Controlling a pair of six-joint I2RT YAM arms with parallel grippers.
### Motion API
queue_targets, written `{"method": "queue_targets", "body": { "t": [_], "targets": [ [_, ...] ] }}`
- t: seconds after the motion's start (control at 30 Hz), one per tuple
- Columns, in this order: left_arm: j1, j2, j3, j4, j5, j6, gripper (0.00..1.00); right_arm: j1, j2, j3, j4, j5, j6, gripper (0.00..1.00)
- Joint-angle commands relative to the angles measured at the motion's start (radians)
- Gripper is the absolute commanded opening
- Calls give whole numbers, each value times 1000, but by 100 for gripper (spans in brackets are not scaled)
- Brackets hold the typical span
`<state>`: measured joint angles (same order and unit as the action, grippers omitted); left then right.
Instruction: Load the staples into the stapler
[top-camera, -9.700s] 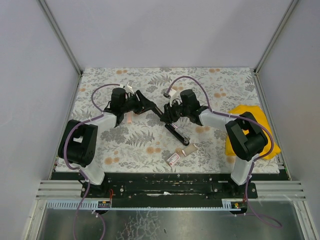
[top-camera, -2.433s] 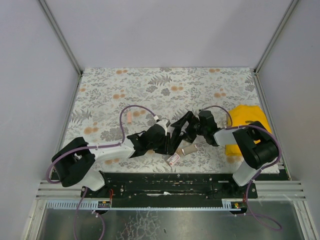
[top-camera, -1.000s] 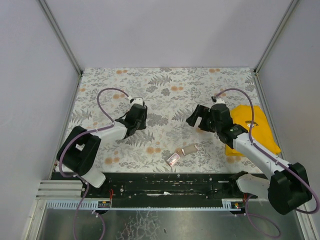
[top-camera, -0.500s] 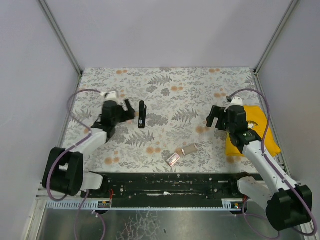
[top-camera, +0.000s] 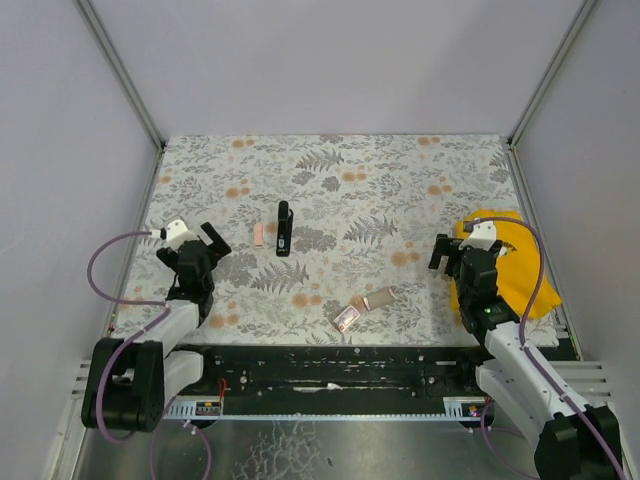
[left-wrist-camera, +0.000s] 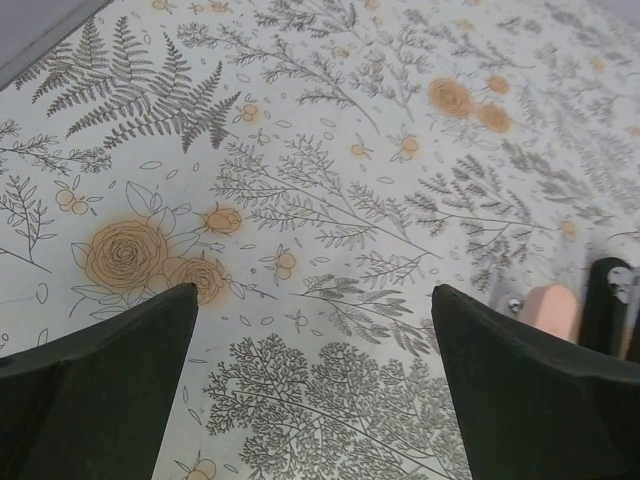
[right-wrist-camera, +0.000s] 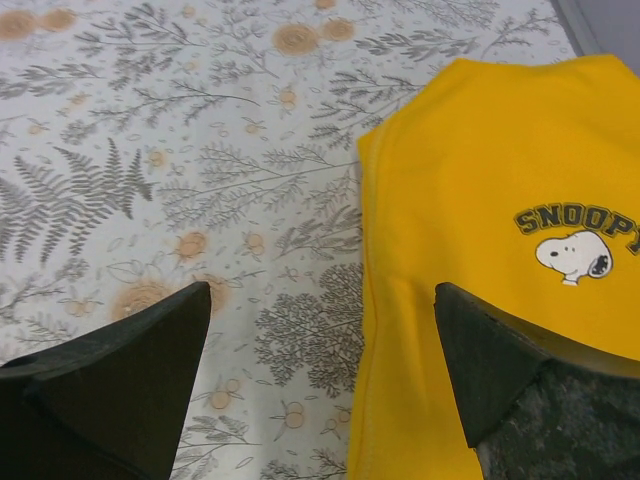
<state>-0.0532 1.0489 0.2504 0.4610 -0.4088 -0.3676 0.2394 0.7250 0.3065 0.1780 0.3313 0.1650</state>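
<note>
Floral tbl (top-camera: 400, 180), slim blk stapler (top-camera: 284, 228) lying flat

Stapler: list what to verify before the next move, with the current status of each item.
1. The stapler lies flat, untouched by either arm: ok.
2. Whether it is loaded: cannot tell, it looks shut.
3. The left end effector is open and empty: ok.
4. The right end effector is open and empty, above the edge of the yellow Snoopy cloth: ok.
5. The small pink piece lies beside the stapler, apart from it: ok.
</note>
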Motion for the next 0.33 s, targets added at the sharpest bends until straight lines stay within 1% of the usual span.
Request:
{"method": "queue_targets", "body": {
  "t": [0.0, 0.2, 0.3],
  "targets": [
    [-1, 97, -16, 207, -84, 79, 100, -5, 2, -49, 187, 110, -53, 99],
    [-1, 107, -45, 298, -50, 129, 100, -4, 44, -100, 315, 138, -59, 99],
    [-2, 119, -52, 350, -99, 105, 100, -5, 90, -112, 364, 151, -64, 99]
  ]
}}
